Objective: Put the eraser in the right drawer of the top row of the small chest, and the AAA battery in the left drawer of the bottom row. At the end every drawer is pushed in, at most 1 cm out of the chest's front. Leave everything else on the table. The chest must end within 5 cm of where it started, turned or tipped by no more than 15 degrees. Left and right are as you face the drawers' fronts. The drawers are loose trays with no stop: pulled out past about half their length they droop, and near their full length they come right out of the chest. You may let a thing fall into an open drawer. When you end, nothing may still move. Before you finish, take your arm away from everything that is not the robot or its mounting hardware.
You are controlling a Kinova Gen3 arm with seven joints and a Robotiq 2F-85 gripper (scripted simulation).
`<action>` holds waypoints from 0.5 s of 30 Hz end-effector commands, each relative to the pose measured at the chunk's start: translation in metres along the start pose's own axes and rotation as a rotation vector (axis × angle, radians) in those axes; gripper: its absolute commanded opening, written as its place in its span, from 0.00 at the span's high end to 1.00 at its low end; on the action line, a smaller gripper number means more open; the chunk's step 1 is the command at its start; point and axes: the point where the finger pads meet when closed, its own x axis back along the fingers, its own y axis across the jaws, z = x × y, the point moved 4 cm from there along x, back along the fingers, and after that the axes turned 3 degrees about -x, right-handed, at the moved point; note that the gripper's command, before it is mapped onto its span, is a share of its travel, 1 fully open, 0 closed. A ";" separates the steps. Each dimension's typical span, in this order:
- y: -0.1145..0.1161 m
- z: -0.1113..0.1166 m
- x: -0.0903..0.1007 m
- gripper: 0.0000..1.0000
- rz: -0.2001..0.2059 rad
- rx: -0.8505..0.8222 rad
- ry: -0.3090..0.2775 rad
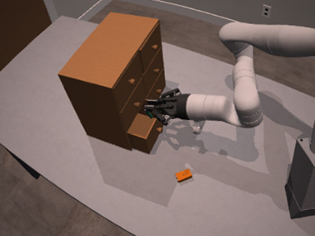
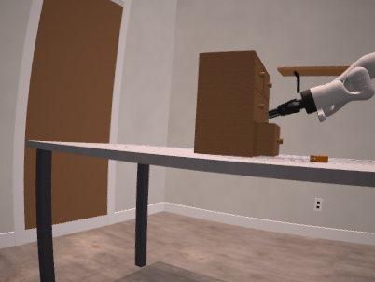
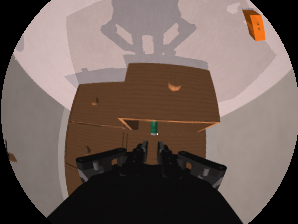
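Although the battery (image 1: 150, 114) (image 2: 267, 122) (image 3: 154, 128) was beyond the slightly parted, empty gripper (image 1: 148, 106) (image 2: 270, 113) (image 3: 152, 147), at the chest's (image 1: 102, 99) (image 2: 226, 103) (image 3: 95, 135) open bottom-left drawer (image 1: 152, 139) (image 2: 268, 140) (image 3: 170, 100), closing that drawer and storing the eraser, not surely identifiable, seemed left.

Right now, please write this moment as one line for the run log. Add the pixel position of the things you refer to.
hand (image 1: 147, 108) (image 2: 270, 114) (image 3: 152, 147): open | green battery (image 1: 149, 114) (image 2: 267, 122) (image 3: 154, 128): free of hand, at drawer opening | bottom-left drawer (image 1: 138, 141) (image 2: 267, 140) (image 3: 170, 102): pulled out | orange block (image 1: 183, 175) (image 2: 319, 159) (image 3: 256, 27): on table (image 1: 228, 214) (image 2: 140, 151) (image 3: 45, 50)

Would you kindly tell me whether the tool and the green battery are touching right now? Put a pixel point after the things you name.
Apart: the wrist view shows the tool (image 1: 148, 105) (image 2: 270, 114) (image 3: 152, 147) with a visible gap between its fingertips and the green battery (image 1: 149, 114) (image 3: 153, 127).
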 end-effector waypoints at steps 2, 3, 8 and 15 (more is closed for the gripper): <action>0.000 -0.001 -0.001 0.76 0.009 0.001 0.000; 0.000 -0.001 -0.001 0.76 0.009 0.001 0.000; 0.000 -0.001 -0.001 0.76 0.009 0.001 0.000; 0.000 -0.001 -0.001 0.76 0.009 0.001 0.000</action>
